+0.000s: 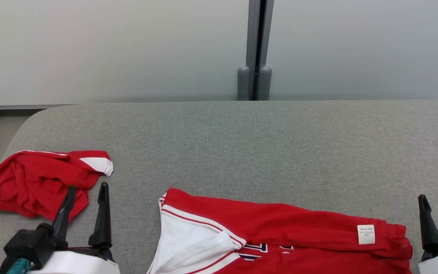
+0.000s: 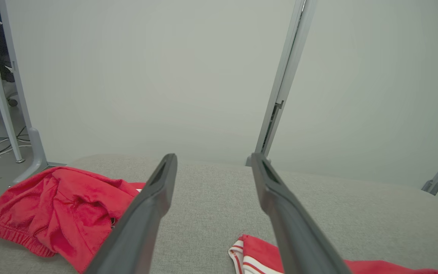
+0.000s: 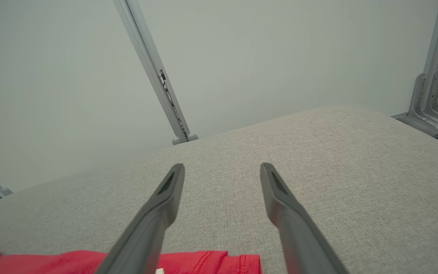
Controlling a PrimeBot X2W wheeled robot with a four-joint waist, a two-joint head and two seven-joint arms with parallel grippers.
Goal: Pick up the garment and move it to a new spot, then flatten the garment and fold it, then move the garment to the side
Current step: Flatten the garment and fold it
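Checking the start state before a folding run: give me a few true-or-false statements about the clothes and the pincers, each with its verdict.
1. The left pincer and the right pincer both stand open, holding nothing. True.
2. The red jersey lies at the far edge of the table. False: it lies at the near edge, between the two pincers.
3. The red shorts lie crumpled at the left, apart from the jersey. True.
4. The white label sits at the jersey's left end. False: it sits near the right end, towards the right pincer.
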